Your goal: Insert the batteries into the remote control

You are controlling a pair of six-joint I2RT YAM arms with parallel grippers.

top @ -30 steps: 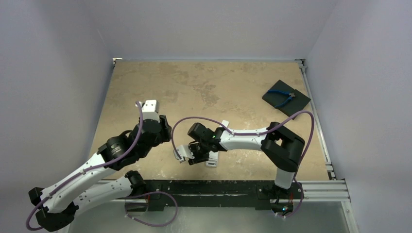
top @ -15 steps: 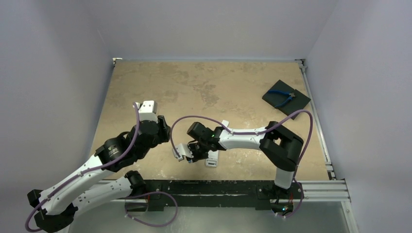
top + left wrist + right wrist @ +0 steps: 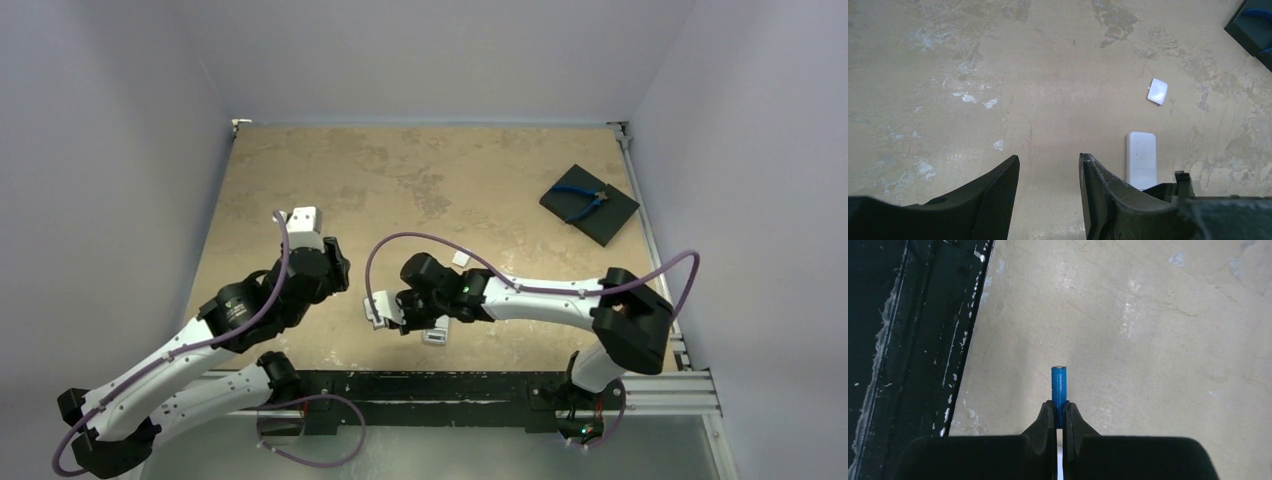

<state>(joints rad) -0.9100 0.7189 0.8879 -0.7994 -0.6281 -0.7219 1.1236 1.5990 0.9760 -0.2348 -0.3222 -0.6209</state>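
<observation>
My right gripper [image 3: 1059, 409] is shut on a bright blue battery [image 3: 1059, 382], which sticks out past the fingertips over the tabletop near its front edge. From above, that gripper [image 3: 377, 311] sits just left of the remote control [image 3: 436, 334]. The remote is a white slab lying plain side up [image 3: 1141, 159], partly under the right forearm. My left gripper [image 3: 1049, 162] stands open over bare table to the remote's left, with nothing between its fingers; from above it is at the left [image 3: 304, 222]. A small white cover piece [image 3: 1157, 91] lies beyond the remote [image 3: 461, 258].
A black square pad [image 3: 590, 205] with blue-handled pliers [image 3: 583, 197] lies at the back right. The black front rail [image 3: 913, 340] runs close beside the right gripper. The right arm's purple cable [image 3: 420, 240] loops above the table's middle.
The right gripper has shut on the blue battery. The right arm's elbow has swung out to the right while its wrist stayed near the remote. The left arm has barely moved.
</observation>
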